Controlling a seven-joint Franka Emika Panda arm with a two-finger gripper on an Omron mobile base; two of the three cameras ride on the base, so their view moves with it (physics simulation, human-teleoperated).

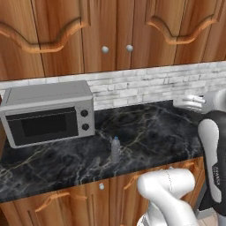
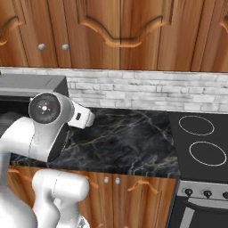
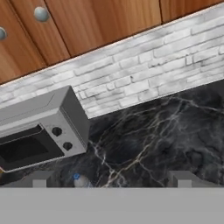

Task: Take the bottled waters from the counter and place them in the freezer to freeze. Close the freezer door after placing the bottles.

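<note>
bottle: one greyish water bottle with a blue cap (image 1: pixel 115 149) standing upright on the black marble counter (image 1: pixel 150 132), near the front edge, at about 4 o'clock from the silver microwave (image 1: pixel 48 112) and clear of it. In the hand view you just catch its blue cap at the bottom, around 7 o'clock.

second bottle: can't spot the green-capped one from here, so not going to guess where it is.

gripper: the gripper (image 3: pixel 111 179) has its two dark finger tips (image 3: pixel 40 178) spread wide apart, nothing between them. Released, basically. The hand hangs above the counter well to the right of the bottle, pointing toward the brick backsplash (image 3: pixel 144 74).

step in hand: I'd say it's the reach for that grey bottle, nothing grabbed yet.

how to do it well: swing the hand toward 7 o'clock in its own view until the bottle sits dead centre between the tips, then come down. Grab the body below the cap rather than the cap itself. It's a skinny, light thing, so a glancing touch from one finger will probably tip it.

watch out: the microwave corner is close on that side, so leave room for the wrist.

freezer: no sign of it from this spot, so the base likely has to drive after the pick.
</note>
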